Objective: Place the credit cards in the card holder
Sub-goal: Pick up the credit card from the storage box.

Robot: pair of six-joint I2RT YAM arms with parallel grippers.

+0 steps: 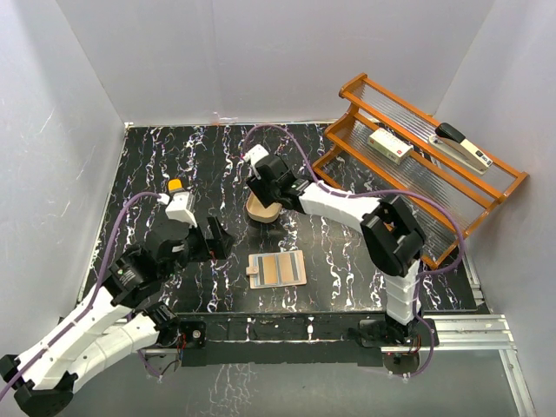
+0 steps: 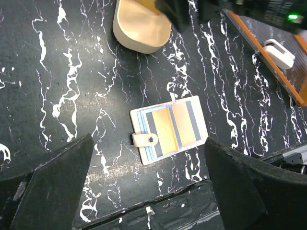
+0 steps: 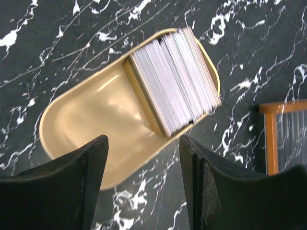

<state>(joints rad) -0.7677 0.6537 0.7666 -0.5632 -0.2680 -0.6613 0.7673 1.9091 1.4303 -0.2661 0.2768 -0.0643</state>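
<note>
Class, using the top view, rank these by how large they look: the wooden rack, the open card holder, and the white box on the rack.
1. Rack
2. Card holder
3. White box; it sits raised on the rack, probably nearer the camera, so its true size may be smaller still.

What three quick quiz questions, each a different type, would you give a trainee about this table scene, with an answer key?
1. True or false: the card holder lies unfolded on the table.
2. The stack of credit cards sits: A) in the gold tray; B) on the bare table; C) in the card holder.
3. Which arm's pincer hangs over the gold tray, and is it open or shut?
Key: 1 true. 2 A. 3 the right pincer, open.
</note>
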